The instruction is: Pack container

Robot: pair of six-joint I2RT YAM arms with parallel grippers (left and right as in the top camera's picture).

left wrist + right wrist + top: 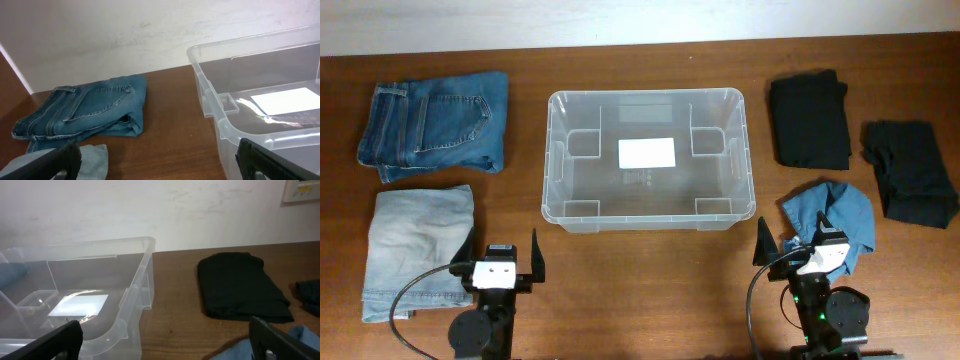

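Where the wooden counter [650, 300] starts on the left, a folded pair of dark blue jeans [433, 122] lies toward the far edge. A folded pair of pale jeans [417, 250] lies nearer, just beside the left gripper [503, 250], whose jaws are spread wide and empty. At the middle of the counter stands the container [645, 94], a clear plastic bin, upright and open at the top, with a white label [646, 153] on its base; it touches none of the clothes. To its right, a folded black garment [809, 122] lies near the bin's far right corner, and a second black garment [910, 170] lies further right. A crumpled blue cloth [835, 215] sits near the bin's near right corner. The right gripper [792, 238] overlaps the cloth's near edge in the overhead view, its jaws likewise spread and gripping nothing.
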